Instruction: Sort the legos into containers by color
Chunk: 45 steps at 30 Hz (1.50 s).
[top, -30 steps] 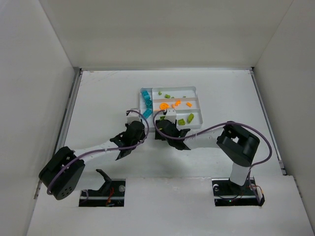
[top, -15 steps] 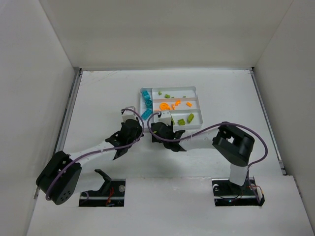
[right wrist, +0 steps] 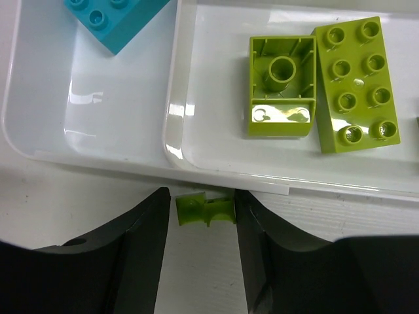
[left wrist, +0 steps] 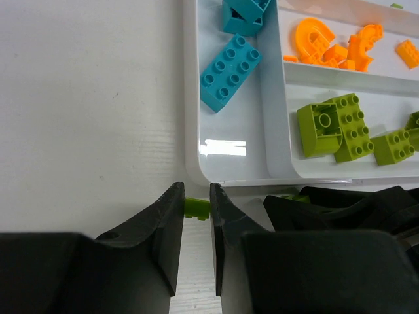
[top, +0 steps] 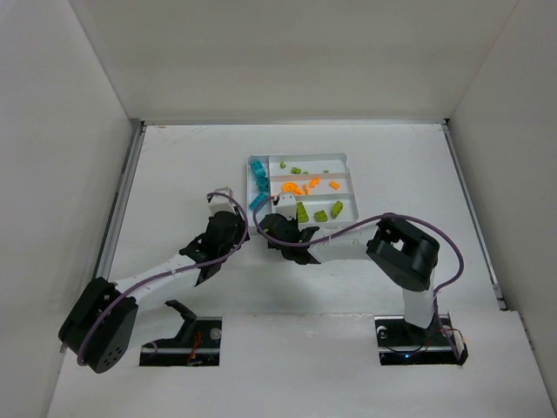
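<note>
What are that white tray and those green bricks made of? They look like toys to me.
The white tray looks like glossy moulded plastic: glare streaks sit on its floor and its corners are rounded. The lime green bricks seem hard plastic, smooth and slightly shiny; their studs are crisp, and the overturned brick shows a hollow, thin-walled underside.

It looked like a robotics lab's test cell: plain white panel walls (top: 287, 52) boxed in a white surface (top: 183, 165), with a left arm (top: 157, 274) and right arm (top: 348, 248), purple-cabled, bolted at its near edge.
</note>
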Available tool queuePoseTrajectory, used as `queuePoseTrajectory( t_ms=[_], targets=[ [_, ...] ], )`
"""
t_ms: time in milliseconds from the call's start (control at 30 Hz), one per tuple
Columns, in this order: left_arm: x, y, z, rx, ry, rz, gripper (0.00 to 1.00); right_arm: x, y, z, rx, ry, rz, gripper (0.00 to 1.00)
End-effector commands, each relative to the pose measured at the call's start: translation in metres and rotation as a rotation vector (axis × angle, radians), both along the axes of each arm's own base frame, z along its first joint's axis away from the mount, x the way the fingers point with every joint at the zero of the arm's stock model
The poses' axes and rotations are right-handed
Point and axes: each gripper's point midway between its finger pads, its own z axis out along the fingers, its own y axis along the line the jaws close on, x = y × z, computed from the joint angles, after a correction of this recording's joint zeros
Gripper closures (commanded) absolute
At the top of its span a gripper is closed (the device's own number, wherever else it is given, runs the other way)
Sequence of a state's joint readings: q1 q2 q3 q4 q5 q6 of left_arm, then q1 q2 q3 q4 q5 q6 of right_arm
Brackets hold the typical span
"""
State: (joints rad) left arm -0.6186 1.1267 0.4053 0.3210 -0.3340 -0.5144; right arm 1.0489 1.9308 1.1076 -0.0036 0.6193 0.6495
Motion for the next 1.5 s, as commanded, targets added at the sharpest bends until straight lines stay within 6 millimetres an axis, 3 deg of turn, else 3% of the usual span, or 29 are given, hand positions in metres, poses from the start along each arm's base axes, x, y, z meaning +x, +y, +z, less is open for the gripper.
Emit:
queuePoseTrajectory(
  t_ms=[0,133,333,433,833,967,1200,1367,1467],
  targets=[
    [0.001,0.0,0.007,-0.033,-0.028,0.001,0.85,-0.004,0.001,-0.002,-0.04,0.003,0.007,0.49],
    [0.0,0.001,0.009,-0.04,-0.035,0.002,0.85,-0.009,0.002,-0.001,-0.049,-0.004,0.014,0.4],
    [0.001,0.001,0.015,-0.05,-0.048,0.002,0.85,-0.011,-0.001,-0.002,-0.057,-0.005,0.004,0.58],
    [0.001,0.004,0.019,-0.062,-0.054,0.011,0.85,-0.011,-0.003,0.004,-0.043,-0.02,-0.002,0.62],
    [0.001,-0.004,0.027,-0.077,-0.064,-0.008,0.85,-0.007,-0.012,0.083,0.144,-0.103,0.009,0.63],
    [0.0,-0.009,0.028,-0.083,-0.061,-0.02,0.85,0.026,-0.026,0.107,0.215,-0.127,-0.015,0.63],
    [-0.007,-0.025,0.033,-0.116,-0.062,-0.059,0.85,0.125,-0.074,0.127,0.242,-0.209,-0.17,0.62],
    [-0.012,-0.038,0.041,-0.138,-0.078,-0.092,0.85,0.189,-0.109,0.122,0.237,-0.26,-0.279,0.62],
    [-0.012,-0.045,0.045,-0.145,-0.084,-0.107,0.85,0.214,-0.121,0.114,0.226,-0.261,-0.318,0.61]
  ],
)
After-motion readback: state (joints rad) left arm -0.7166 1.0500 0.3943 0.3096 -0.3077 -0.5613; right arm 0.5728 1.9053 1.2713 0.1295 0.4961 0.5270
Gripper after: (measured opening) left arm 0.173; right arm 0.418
